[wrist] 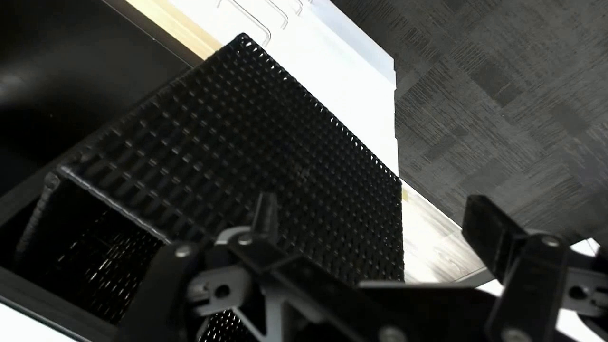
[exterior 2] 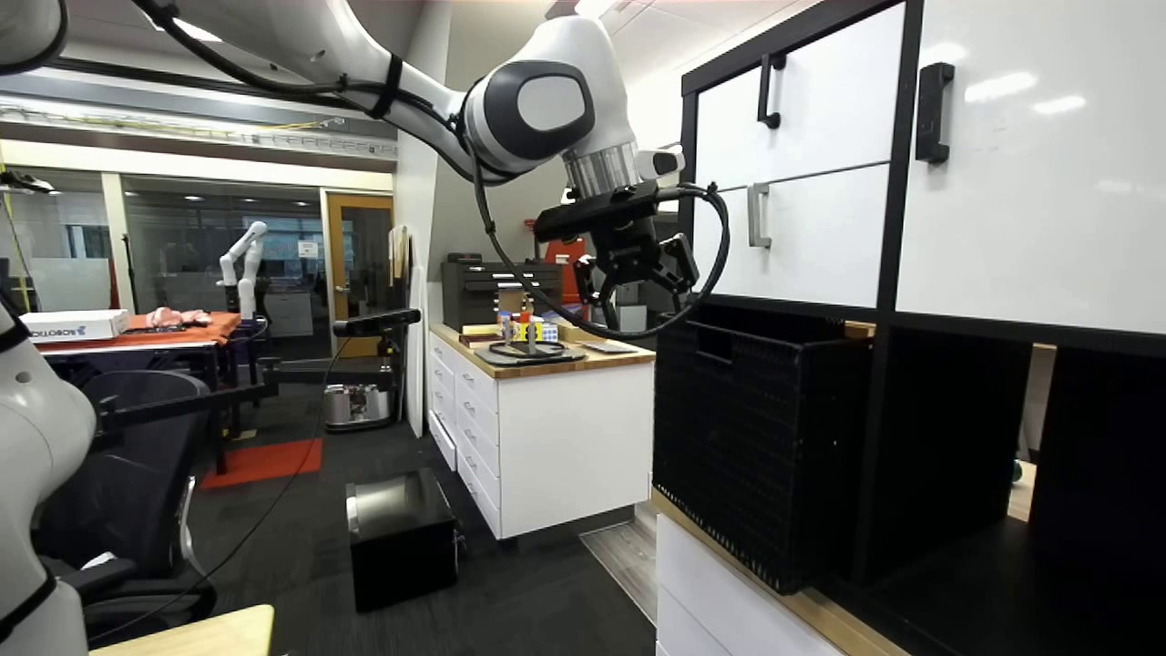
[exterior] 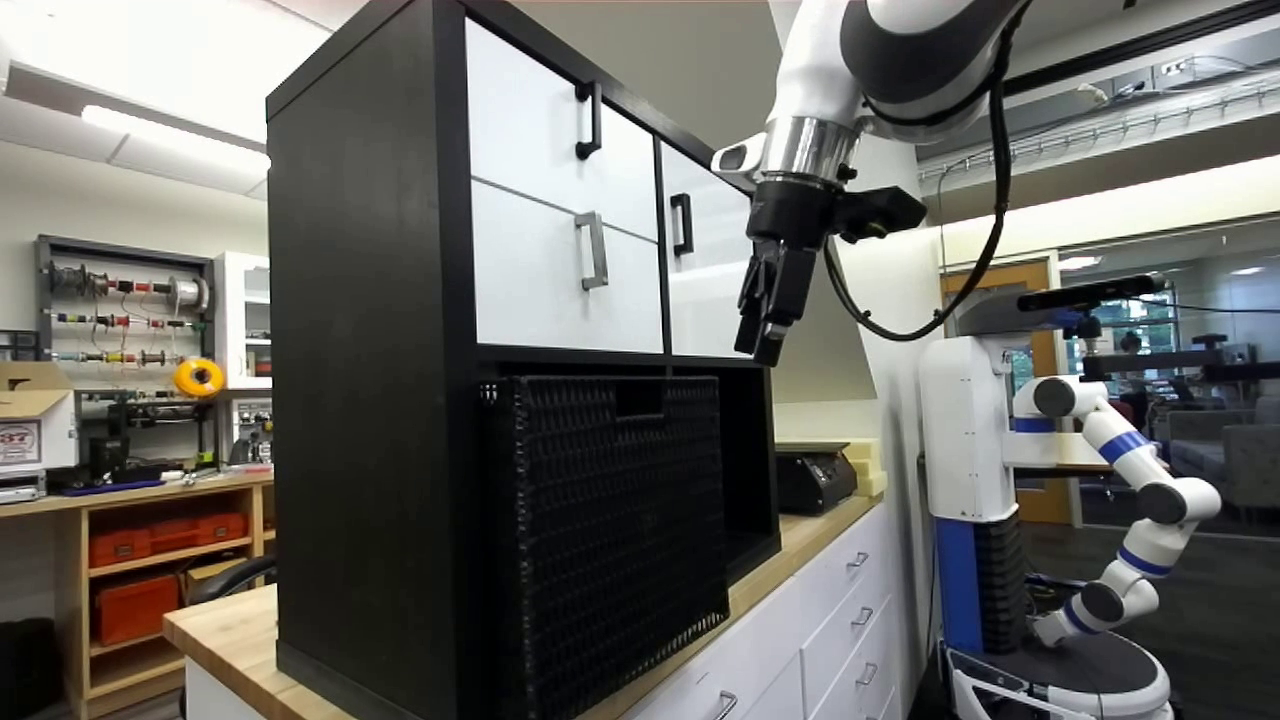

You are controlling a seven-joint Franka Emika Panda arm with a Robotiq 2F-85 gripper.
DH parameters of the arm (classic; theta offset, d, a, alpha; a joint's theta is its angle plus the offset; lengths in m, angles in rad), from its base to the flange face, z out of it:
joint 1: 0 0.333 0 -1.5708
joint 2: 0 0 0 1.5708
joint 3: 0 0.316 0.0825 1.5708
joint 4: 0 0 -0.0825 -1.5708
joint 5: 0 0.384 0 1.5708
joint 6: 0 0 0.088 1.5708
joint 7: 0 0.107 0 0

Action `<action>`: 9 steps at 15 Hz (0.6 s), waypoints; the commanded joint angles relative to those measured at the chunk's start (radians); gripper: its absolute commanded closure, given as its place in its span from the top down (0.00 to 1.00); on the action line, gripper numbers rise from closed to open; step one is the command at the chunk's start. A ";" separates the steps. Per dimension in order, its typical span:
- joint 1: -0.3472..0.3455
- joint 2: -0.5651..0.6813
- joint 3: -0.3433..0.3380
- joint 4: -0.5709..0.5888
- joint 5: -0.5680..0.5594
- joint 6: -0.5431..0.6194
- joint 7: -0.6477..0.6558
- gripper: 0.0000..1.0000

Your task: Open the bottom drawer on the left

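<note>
"ROBOTIQ" on white box (exterior 2: 75, 326); "37" on carton (exterior: 45, 422); "fe" on mobile robot (exterior: 968, 430)

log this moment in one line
gripper: open, empty | bottom left drawer: shut | grey handle: ungripped | black basket: below drawer

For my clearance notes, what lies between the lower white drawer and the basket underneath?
A black shelf edge lies between drawer and basket; both exterior views show it.

One basket (exterior: 622, 530), one black cabinet (exterior: 360, 350) with two drawers (exterior: 540, 285), three handles (exterior: 597, 248)
</note>
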 commanded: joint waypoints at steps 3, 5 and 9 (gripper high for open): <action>0.021 0.005 -0.020 0.005 -0.006 -0.003 0.018 1.00; 0.021 0.005 -0.020 0.006 -0.006 -0.003 0.020 1.00; 0.021 0.005 -0.020 0.007 -0.006 -0.003 0.020 1.00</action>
